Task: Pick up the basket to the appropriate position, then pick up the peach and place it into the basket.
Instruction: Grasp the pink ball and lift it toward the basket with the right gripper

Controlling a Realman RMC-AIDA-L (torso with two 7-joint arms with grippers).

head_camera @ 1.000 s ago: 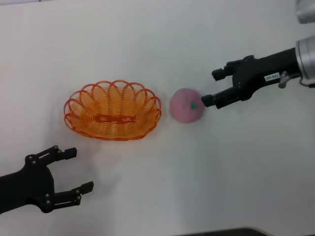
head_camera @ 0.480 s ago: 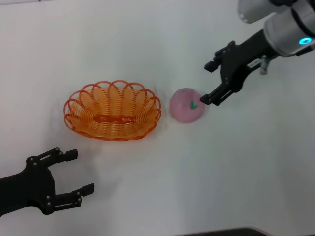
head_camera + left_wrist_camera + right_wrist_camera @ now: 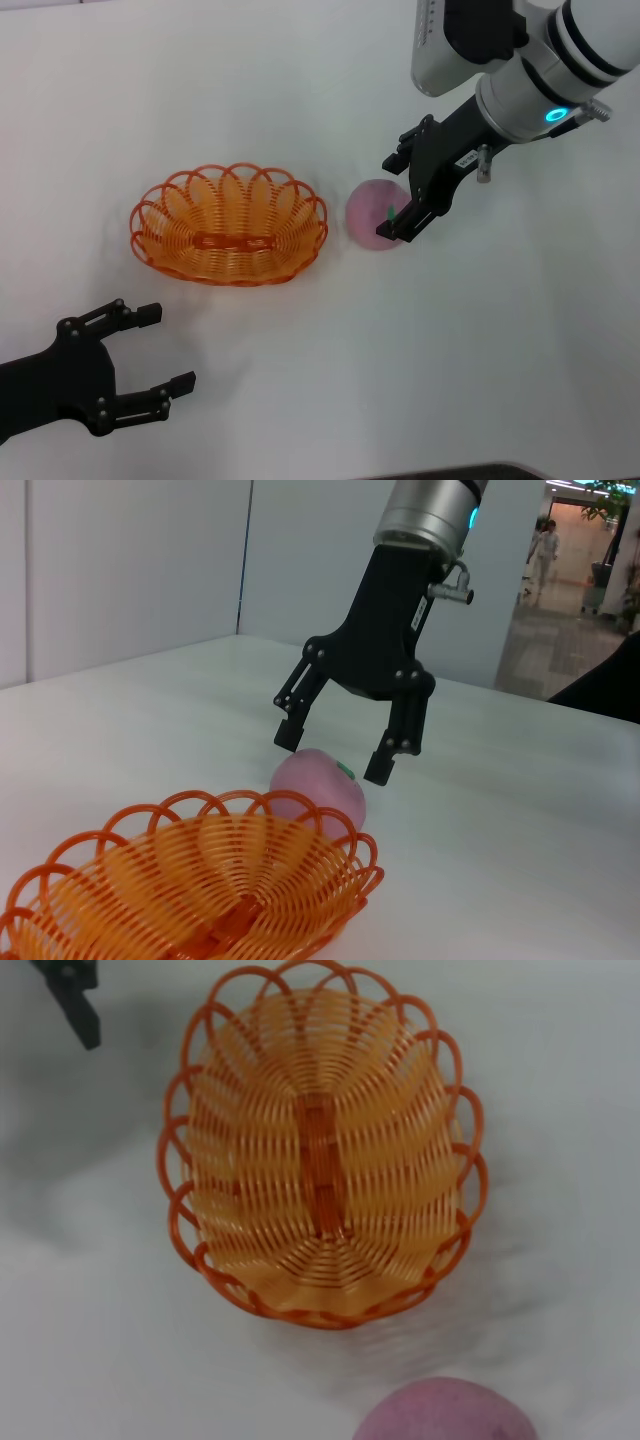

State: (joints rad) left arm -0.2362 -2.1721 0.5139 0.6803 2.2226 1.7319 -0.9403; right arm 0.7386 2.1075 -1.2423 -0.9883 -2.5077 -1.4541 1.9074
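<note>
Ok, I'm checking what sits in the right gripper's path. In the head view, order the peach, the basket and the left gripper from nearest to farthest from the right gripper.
1. The peach: directly under the open right gripper, its fingers on either side of it.
2. The basket: on the table to the peach's left.
3. The left gripper: farthest, open, at the near left corner.

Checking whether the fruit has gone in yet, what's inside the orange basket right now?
Nothing: the oval orange plastic wire basket shows only its own woven floor. The round pink peach sits on the table beside it, with the open right tool over it. No part of the interior is covered.
</note>
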